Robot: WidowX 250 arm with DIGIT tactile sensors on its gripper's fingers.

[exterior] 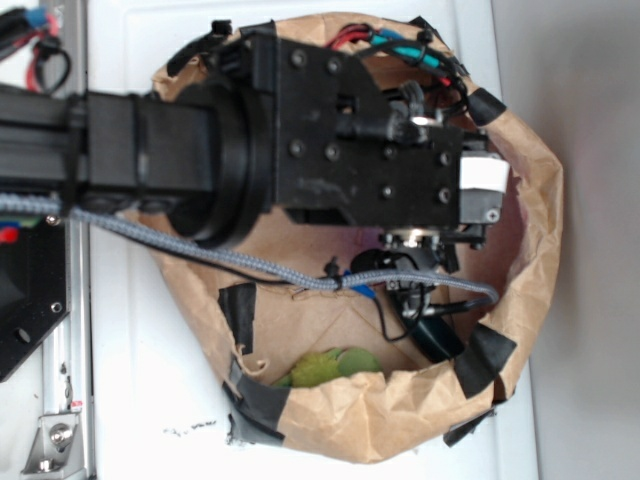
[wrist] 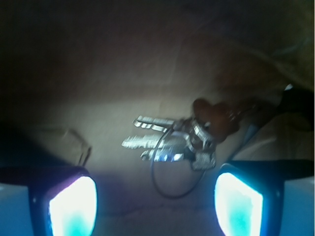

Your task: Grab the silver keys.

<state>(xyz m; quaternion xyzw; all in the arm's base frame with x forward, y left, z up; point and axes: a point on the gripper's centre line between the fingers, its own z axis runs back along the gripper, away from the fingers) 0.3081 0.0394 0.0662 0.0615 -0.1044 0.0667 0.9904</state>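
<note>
Just beyond the spread pincer (wrist: 155, 206) lie the silver keys (wrist: 170, 142), untouched.

Brown paper bag (exterior: 535, 250), top rolled down into a thick crumpled rim, patched along the edge with strips of black tape (exterior: 485, 355). Lying on a white surface (exterior: 150, 380). Green leaf-like pieces (exterior: 330, 368) heaped low against the bag's inner wall, off to one side of the hand and apart from it. Grey braided cable (exterior: 200, 250) draped across the bag's opening. Loose red and black wires (exterior: 45, 50) at the far top-left corner, well away. Dim brown bag floor (wrist: 98, 123) directly below the hand, faintly creased, blurred at the edges.
</note>
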